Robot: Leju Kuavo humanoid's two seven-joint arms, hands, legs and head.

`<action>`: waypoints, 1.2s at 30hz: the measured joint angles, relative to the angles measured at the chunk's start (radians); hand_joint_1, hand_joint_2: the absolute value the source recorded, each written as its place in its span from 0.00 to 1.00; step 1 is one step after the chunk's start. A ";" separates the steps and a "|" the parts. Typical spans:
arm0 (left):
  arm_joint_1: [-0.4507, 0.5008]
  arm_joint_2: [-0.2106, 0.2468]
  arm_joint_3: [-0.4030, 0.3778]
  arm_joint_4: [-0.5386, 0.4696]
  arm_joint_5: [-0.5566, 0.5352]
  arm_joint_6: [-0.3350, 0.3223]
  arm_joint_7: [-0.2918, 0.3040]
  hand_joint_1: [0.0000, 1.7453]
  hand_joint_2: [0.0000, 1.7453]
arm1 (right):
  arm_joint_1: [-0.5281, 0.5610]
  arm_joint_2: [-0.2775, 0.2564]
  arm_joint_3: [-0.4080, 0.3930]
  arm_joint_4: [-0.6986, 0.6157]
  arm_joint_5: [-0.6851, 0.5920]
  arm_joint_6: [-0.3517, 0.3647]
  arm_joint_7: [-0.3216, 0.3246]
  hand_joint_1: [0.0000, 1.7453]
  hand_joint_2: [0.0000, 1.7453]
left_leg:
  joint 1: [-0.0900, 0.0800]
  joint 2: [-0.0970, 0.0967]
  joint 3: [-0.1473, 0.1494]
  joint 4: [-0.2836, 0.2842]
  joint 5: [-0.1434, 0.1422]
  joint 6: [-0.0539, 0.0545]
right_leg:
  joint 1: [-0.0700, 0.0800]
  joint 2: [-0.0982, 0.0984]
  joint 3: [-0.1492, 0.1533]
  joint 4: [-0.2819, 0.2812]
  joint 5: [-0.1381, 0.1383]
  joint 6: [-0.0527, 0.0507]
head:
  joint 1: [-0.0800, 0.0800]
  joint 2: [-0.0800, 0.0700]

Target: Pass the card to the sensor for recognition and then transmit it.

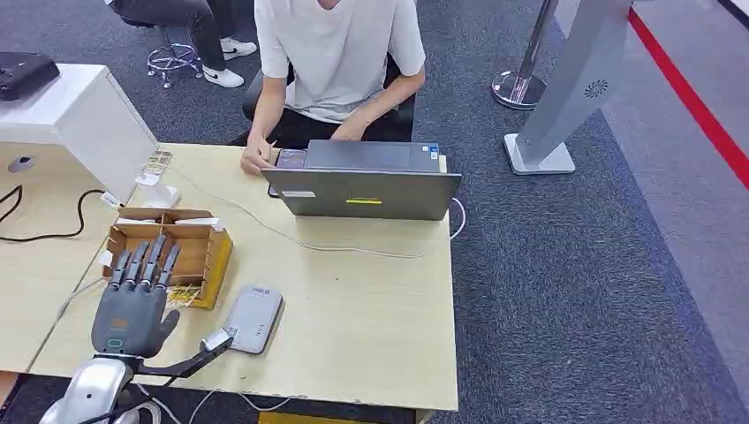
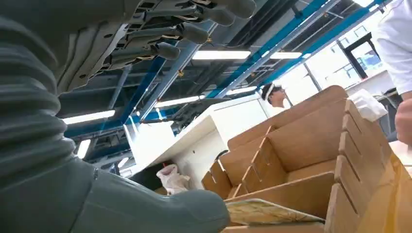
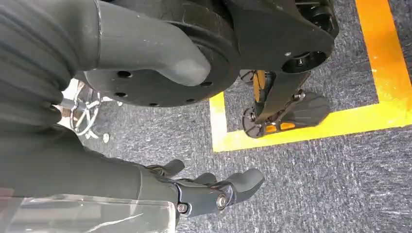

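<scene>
Our left hand [image 1: 134,296] hovers flat over the near side of the cardboard box [image 1: 212,252], fingers [image 1: 146,262] straight, apart and holding nothing. In the left wrist view the thumb [image 2: 160,213] lies just beside a yellowish patterned card [image 2: 265,212], which rests tilted in the box's nearest compartment; we cannot tell whether thumb and card touch. In the head view a corner of that card [image 1: 183,297] peeks out at about 3 o'clock from the palm. The sensor [image 1: 252,319], a grey slab, lies on the table [image 1: 371,318] at roughly 4 o'clock from the box, just beside it.

Our right hand [image 3: 214,189] hangs over the carpet with fingers open and nothing in them.

We judge the card to be thin, light and fairly stiff, with a smooth face that could slide between the pads. It looks as if it would bend under a hard squeeze, and the box walls leave little room around it. The raised edge leaning on the divider seems the best place to take hold: thumb under, a finger on top, pinching near a corner so that most of the face stays bare for the sensor. A person [image 1: 336,53] sits at 12 o'clock behind a laptop [image 1: 362,181].
</scene>
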 joint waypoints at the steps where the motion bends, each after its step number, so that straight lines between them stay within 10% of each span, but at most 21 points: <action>1: -0.002 -0.002 0.001 0.004 0.000 -0.003 0.000 0.00 1.00 | 0.000 0.000 0.001 0.000 -0.002 0.000 0.000 0.00 1.00 | 0.000 0.000 0.000 0.000 0.000 0.000 | 0.000 0.000 0.000 0.000 0.000 0.000 | 0.000 0.000; 15: -0.035 -0.008 0.029 0.095 0.001 -0.024 0.018 0.00 1.00 | 0.000 -0.002 0.022 0.000 -0.005 0.002 0.002 0.00 1.00 | 0.000 0.000 0.000 0.000 0.000 0.000 | 0.000 0.000 0.000 0.000 0.000 0.000 | 0.000 0.000; 16: -0.038 -0.008 0.032 0.101 0.000 -0.022 0.018 1.00 1.00 | 0.000 -0.002 0.022 0.000 -0.005 0.002 0.002 0.00 1.00 | 0.000 0.000 0.000 0.000 0.000 0.000 | 0.000 0.000 0.000 0.000 0.000 0.000 | 0.000 0.000; 36: -0.042 -0.011 0.051 0.147 0.021 0.042 -0.034 1.00 1.00 | 0.000 -0.005 0.045 0.000 -0.014 0.003 -0.003 0.00 1.00 | 0.000 0.000 0.000 0.000 0.000 0.000 | 0.000 0.000 0.000 0.000 0.000 0.000 | 0.000 0.000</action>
